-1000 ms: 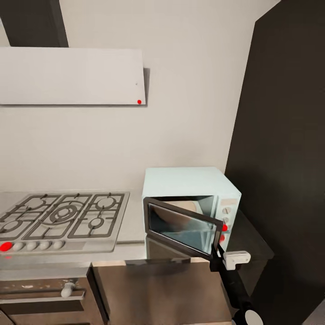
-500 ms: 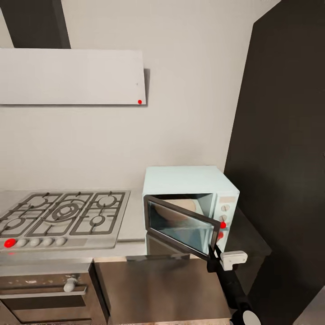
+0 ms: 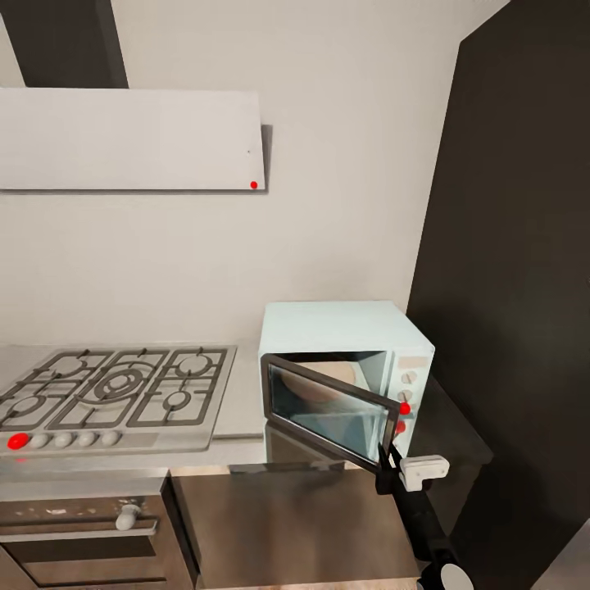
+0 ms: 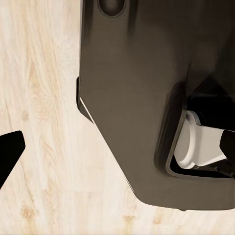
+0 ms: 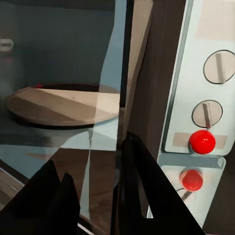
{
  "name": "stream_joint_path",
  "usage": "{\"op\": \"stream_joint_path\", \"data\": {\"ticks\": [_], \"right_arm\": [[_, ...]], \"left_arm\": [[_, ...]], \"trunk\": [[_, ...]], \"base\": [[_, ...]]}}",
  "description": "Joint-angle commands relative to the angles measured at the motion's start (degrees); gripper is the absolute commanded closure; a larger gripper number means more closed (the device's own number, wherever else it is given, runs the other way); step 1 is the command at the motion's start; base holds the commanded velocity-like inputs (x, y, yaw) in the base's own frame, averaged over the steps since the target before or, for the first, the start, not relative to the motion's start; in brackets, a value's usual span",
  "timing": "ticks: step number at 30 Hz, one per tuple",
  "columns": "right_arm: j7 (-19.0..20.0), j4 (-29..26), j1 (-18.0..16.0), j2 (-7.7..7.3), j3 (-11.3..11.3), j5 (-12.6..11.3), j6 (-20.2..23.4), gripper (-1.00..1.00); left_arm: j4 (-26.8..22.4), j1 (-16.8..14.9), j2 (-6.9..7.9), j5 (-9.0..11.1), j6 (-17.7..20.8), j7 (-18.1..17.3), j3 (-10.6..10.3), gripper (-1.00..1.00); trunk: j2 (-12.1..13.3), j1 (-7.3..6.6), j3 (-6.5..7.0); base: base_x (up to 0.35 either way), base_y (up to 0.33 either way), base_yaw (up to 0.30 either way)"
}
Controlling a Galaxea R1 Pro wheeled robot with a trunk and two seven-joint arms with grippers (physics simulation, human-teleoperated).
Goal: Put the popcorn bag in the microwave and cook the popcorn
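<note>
a kitchen wall with a grey countertop (image 3: 242, 401), a gas hob (image 3: 115, 393) and the mint-blue microwave (image 3: 344, 336) at the corner. its dark glass door (image 3: 328, 410) stands half open and has barely moved in the last half second. the right gripper (image 3: 388, 459) sits at the door's free edge, fingers (image 5: 147, 196) narrowly astride it. the turntable (image 5: 63, 105) is bare; the popcorn bag's whereabouts cannot be told. whether the left gripper (image 4: 10, 152) is wide or closed cannot be told.

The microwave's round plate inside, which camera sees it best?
The right wrist view: the round plate lies close and flat inside the microwave. The head view catches a tan sliver behind the half-open door. The left wrist view faces floor.
</note>
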Motion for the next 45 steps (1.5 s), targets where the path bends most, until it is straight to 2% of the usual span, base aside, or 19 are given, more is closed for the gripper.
{"op": "stream_joint_path", "data": {"ticks": [1, 4, 5, 20, 34, 45], "right_arm": [[-0.54, 0.33, -0.03, -0.1, -3.45, -0.4, -0.16, 1.0], [-0.51, 0.32, -0.03, -0.1, -3.43, -0.39, -0.16, 1.0], [-0.51, 0.33, -0.03, -0.1, -3.38, -0.39, -0.16, -1.0], [-0.5, 0.3, -0.03, -0.1, -3.19, -0.39, -0.23, -1.0], [-0.5, 0.32, -0.03, -0.1, -3.19, -0.39, -0.18, -1.0], [-0.5, 0.35, -0.03, -0.1, -3.19, -0.39, -0.16, -1.0]], "left_arm": [[-0.19, 0.06, -0.03, -0.02, 0.26, -0.01, 0.44, -1.0], [-0.19, 0.06, -0.04, -0.02, 0.26, -0.01, 0.44, -1.0], [-0.19, 0.06, -0.04, -0.02, 0.26, -0.01, 0.44, -1.0], [-0.19, 0.06, -0.04, -0.02, 0.26, -0.01, 0.42, -1.0], [-0.19, 0.06, 0.01, -0.02, 0.25, -0.01, 0.44, -1.0], [-0.19, 0.06, 0.04, -0.02, 0.21, -0.01, 0.44, -1.0]], "trunk": [[-0.06, 0.02, -0.07], [-0.06, 0.02, -0.07], [-0.06, 0.02, -0.07], [-0.06, 0.02, -0.07], [-0.06, 0.02, -0.07], [-0.06, 0.02, -0.07]], "base": [[0.0, 0.0, 0.0], [0.0, 0.0, 0.0], [0.0, 0.0, 0.0], [0.0, 0.0, 0.0], [0.0, -0.224, 0.0], [0.023, -0.031, 0.0]]}}
